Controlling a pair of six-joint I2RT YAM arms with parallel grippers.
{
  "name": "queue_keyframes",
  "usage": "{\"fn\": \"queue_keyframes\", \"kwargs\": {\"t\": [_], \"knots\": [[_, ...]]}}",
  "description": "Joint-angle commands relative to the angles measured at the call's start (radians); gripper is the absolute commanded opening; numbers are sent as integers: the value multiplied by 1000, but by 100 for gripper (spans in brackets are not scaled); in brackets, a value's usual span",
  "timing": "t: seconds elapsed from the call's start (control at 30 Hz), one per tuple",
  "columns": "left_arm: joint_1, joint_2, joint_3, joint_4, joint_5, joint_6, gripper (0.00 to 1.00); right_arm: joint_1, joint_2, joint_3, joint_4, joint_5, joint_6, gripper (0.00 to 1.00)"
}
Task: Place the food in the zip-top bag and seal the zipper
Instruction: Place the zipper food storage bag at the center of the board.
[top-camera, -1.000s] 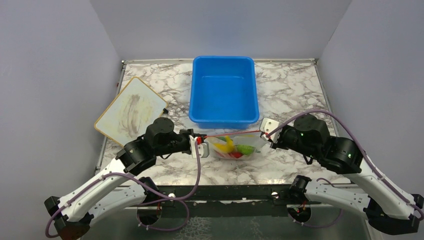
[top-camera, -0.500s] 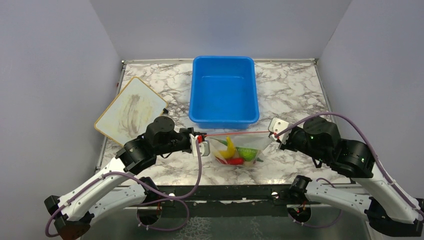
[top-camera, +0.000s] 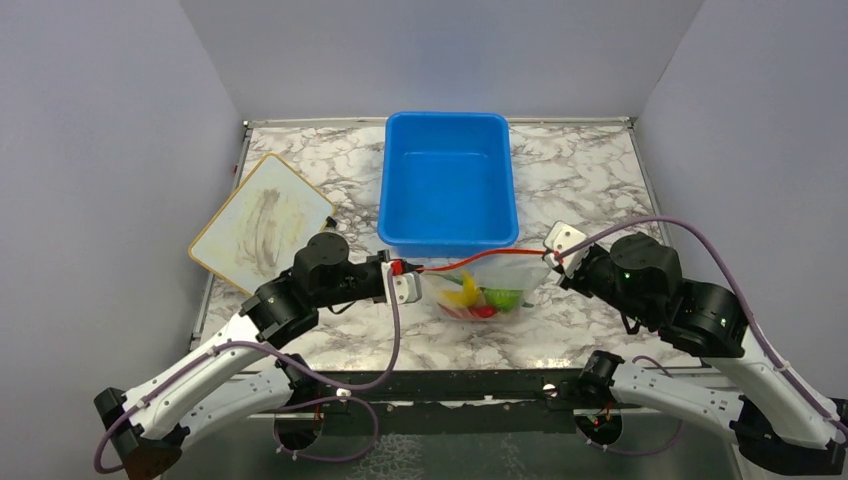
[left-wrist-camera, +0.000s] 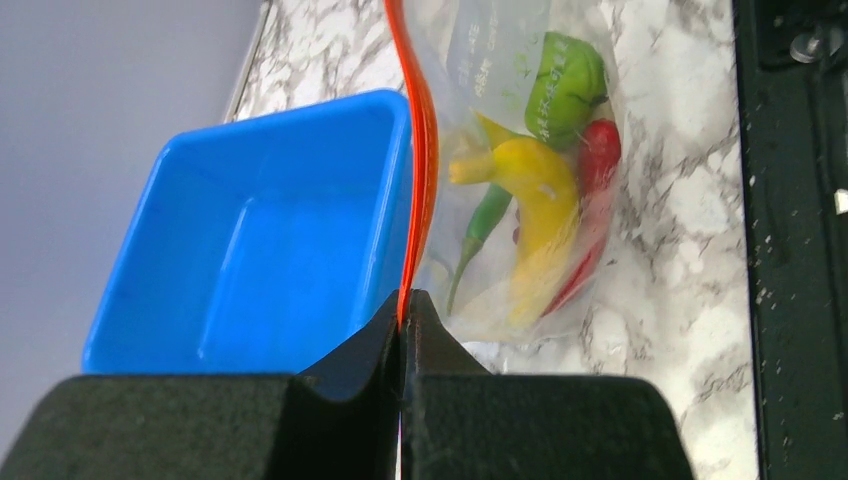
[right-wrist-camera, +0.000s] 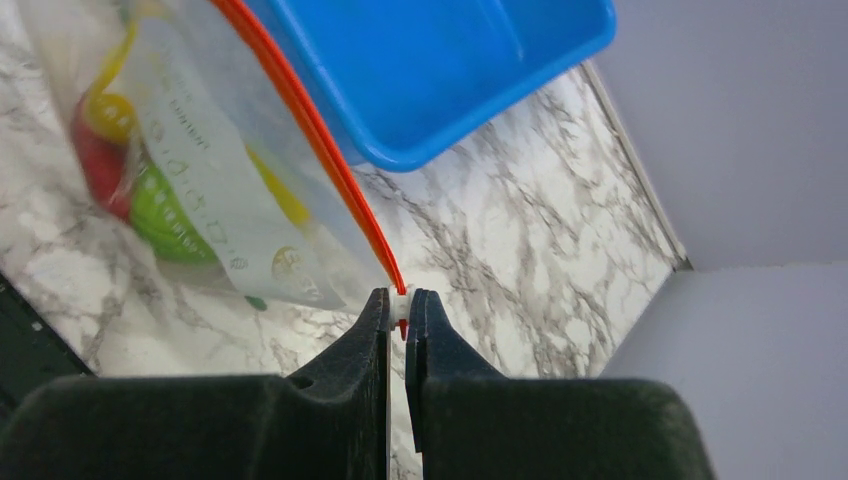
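The clear zip-top bag (top-camera: 487, 285) hangs between my two grippers, lifted off the marble table in front of the blue tub. Its orange-red zipper (top-camera: 470, 262) curves slackly between them. Inside lie a yellow banana (left-wrist-camera: 545, 190), a green bell pepper and a red chili (left-wrist-camera: 597, 160). My left gripper (left-wrist-camera: 404, 303) is shut on the zipper's left end. My right gripper (right-wrist-camera: 400, 300) is shut on the zipper's right end, on its white slider (right-wrist-camera: 399, 301). In the right wrist view the bag (right-wrist-camera: 215, 180) hangs at the upper left.
The rigid blue tub (top-camera: 447, 180) stands just behind the bag, and shows no contents. A cream board with an orange rim (top-camera: 262, 222) lies at the back left. Grey walls enclose the table (top-camera: 580, 170) on three sides.
My right gripper has moved right and back along the zipper, spreading the bag wider. The bag and food have shifted slightly right. The left gripper has barely moved.
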Motion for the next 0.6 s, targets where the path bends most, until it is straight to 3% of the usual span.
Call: {"fn": "queue_keyframes", "kwargs": {"t": [0.0, 0.23, 0.57], "knots": [[4, 32, -45, 248, 150, -163, 1, -4, 12, -6, 109, 223, 67, 1], [-12, 224, -66, 568, 280, -412, 1, -4, -8, 31, 42, 508, 197, 1], [-183, 605, 135, 658, 213, -438, 3, -4, -57, 34, 142, 684, 162, 1]]}}
